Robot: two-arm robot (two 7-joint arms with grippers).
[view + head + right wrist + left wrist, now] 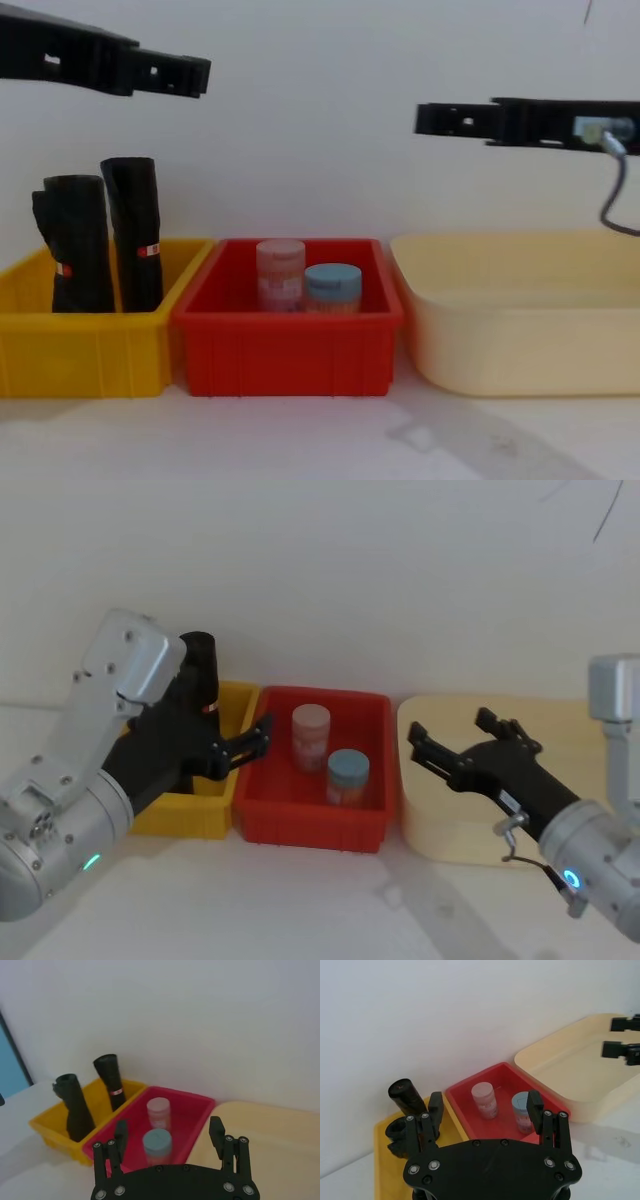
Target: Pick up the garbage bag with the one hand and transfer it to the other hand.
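The garbage bag [75, 245], a short thick black roll with a small red label, stands at the left of the yellow bin [90, 350], and shows again in the right wrist view [75, 1107]. A taller, slimmer black roll [135, 230] stands just to its right. My left gripper [258, 742], on the green-ringed arm, hovers open high over the edge between the yellow and red bins, well above both rolls and holding nothing. Over the cream tray [440, 830], my right gripper [448, 725] on the blue-ringed arm is open and empty. In the head view my left arm hides the garbage bag.
A red bin [285, 350] between the yellow bin and the tray holds a pink-lidded jar [280, 272] and a blue-lidded jar [332, 287]. A white wall runs close behind the bins. Bare white table lies in front of them.
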